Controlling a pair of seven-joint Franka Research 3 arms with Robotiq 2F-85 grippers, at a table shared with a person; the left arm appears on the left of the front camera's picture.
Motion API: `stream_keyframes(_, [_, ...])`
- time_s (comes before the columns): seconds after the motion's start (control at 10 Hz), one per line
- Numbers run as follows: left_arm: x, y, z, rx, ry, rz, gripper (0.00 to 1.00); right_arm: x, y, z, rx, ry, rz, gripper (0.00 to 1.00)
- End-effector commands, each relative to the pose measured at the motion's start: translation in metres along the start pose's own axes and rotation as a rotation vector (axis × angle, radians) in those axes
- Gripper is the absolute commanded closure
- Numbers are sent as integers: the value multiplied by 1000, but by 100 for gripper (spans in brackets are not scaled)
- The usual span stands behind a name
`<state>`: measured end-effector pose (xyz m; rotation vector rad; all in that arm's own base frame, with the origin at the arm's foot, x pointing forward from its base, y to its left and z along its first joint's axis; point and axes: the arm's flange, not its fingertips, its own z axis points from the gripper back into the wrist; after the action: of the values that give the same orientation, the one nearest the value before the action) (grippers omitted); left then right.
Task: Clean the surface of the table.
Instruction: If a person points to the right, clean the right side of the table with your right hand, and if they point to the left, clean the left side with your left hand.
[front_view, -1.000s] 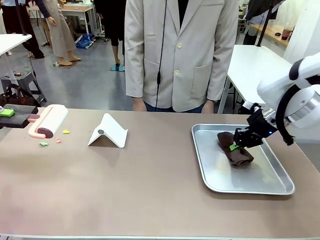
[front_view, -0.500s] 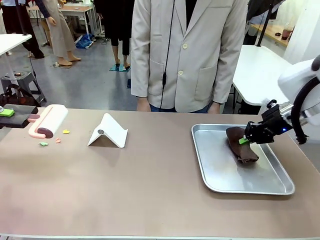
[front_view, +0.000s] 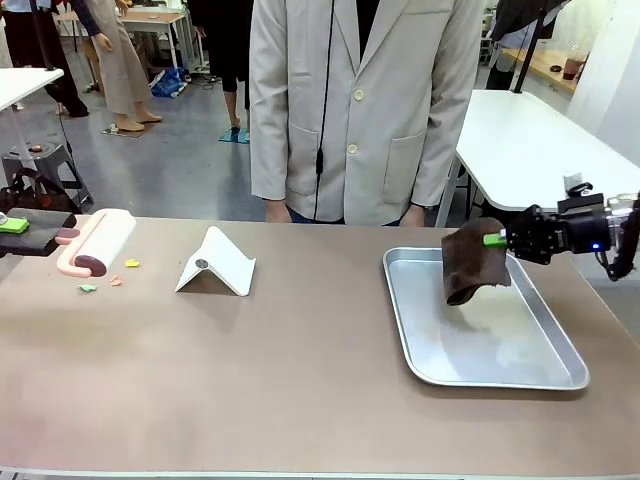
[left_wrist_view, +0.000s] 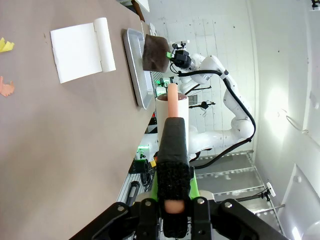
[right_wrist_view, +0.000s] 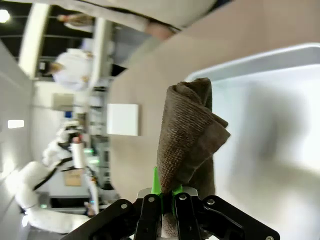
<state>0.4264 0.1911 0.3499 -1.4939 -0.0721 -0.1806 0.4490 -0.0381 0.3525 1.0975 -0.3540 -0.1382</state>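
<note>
Cloth (front_view: 472, 262) lifted above tray (front_view: 520, 345) by right fingers (front_view: 493, 239); left fingers (left_wrist_view: 174, 167) clamp roller (front_view: 97, 242); stand (front_view: 220, 263) between.

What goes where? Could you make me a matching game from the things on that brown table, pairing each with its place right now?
Things:
1 brown cloth
2 metal tray
3 white folded stand
4 coloured scraps

Places:
A lying on the table beside the pink roller
B flat on the table's right side
C hanging from the right gripper, above the tray
D standing left of the tray, before the person

Pairs: 1-C, 2-B, 3-D, 4-A
</note>
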Motion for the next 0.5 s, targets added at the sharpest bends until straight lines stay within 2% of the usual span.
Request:
stream_keyframes(0.0, [-1, -3, 0, -6, 3, -8, 100, -7, -14, 7, 200, 5, 5, 100])
stream_keyframes(0.1, [-1, -3, 0, -6, 3, -8, 100, -8, -14, 16, 388, 65, -25, 100])
stream_keyframes(0.2, [-1, -3, 0, -6, 3, -8, 100, -11, -12, 26, 500, 101, -54, 100])
stream_keyframes(0.3, [-1, -3, 0, -6, 3, -8, 100, -15, -10, 38, 575, 121, -82, 100])
stream_keyframes(0.4, [-1, -3, 0, -6, 3, -8, 100, -21, -8, 51, 566, 112, -101, 100])
